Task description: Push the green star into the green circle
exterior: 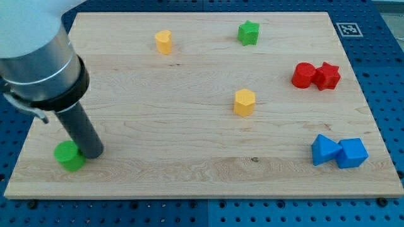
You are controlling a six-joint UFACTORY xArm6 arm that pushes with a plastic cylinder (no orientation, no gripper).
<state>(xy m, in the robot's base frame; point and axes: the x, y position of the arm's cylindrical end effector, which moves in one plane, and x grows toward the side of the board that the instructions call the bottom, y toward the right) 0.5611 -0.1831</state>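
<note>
The green star (pixel 249 32) sits near the view's top, right of centre, on the wooden board (pixel 189 164). The green circle (pixel 69 156) is at the view's bottom left. My tip (pixel 93 152) is at the lower end of the dark rod, right beside the green circle on its right side, seemingly touching it. The green star is far from my tip, up and to the view's right.
A yellow block (pixel 163 41) lies near the top, left of the star. A yellow hexagon (pixel 244 102) is mid-board. A red circle (pixel 304 75) and red star (pixel 327 76) touch at the right. Two blue blocks (pixel 339 152) sit together at bottom right.
</note>
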